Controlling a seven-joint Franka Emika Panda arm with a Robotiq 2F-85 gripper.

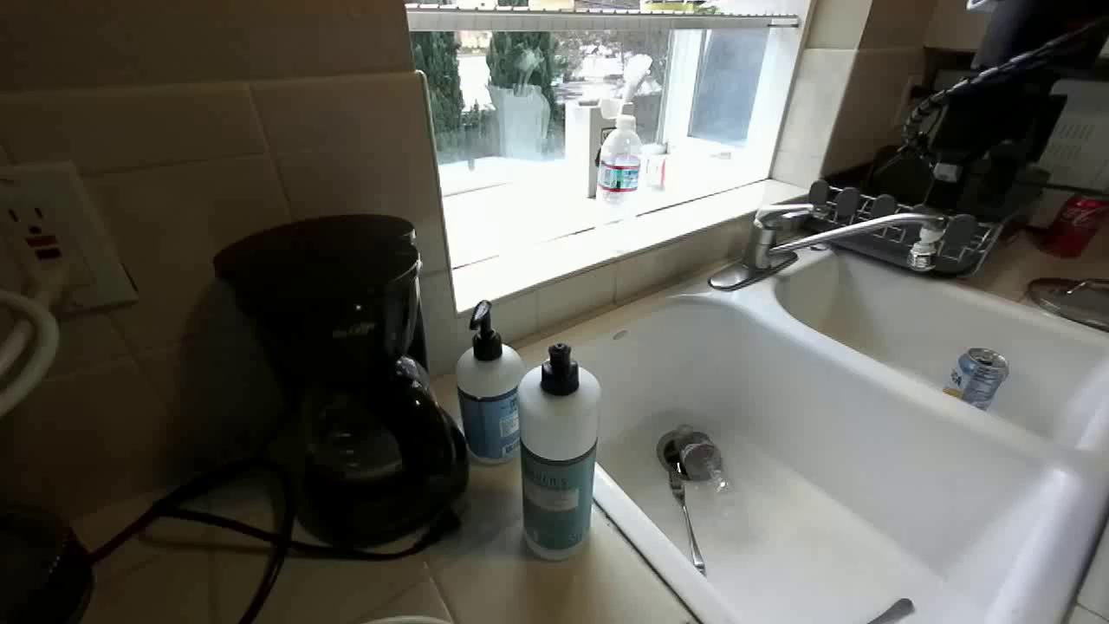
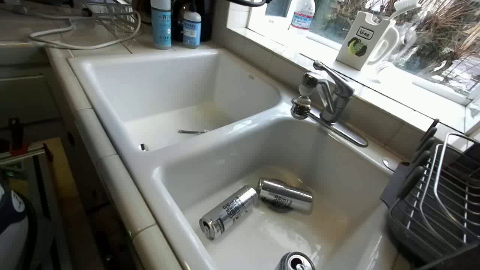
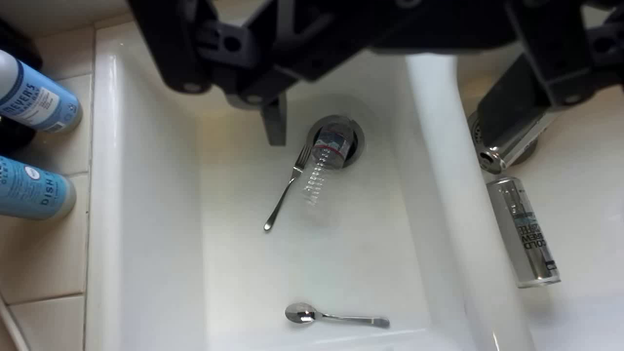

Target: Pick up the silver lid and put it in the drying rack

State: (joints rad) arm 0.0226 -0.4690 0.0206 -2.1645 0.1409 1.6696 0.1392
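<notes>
The silver lid lies on the counter at the right edge of an exterior view, past the far side of the sink and partly cut off. The drying rack is low and dark with wire bars, beside the faucet; it also shows at the right of an exterior view. My gripper shows at the top of the wrist view, with its fingers wide apart and nothing between them. It hangs over the double sink, away from the lid. The lid and rack are out of the wrist view.
The white double sink holds several cans, a fork, a spoon and a plastic bottle. The chrome faucet stands behind it. Soap bottles and a coffee maker stand alongside. A red can is near the lid.
</notes>
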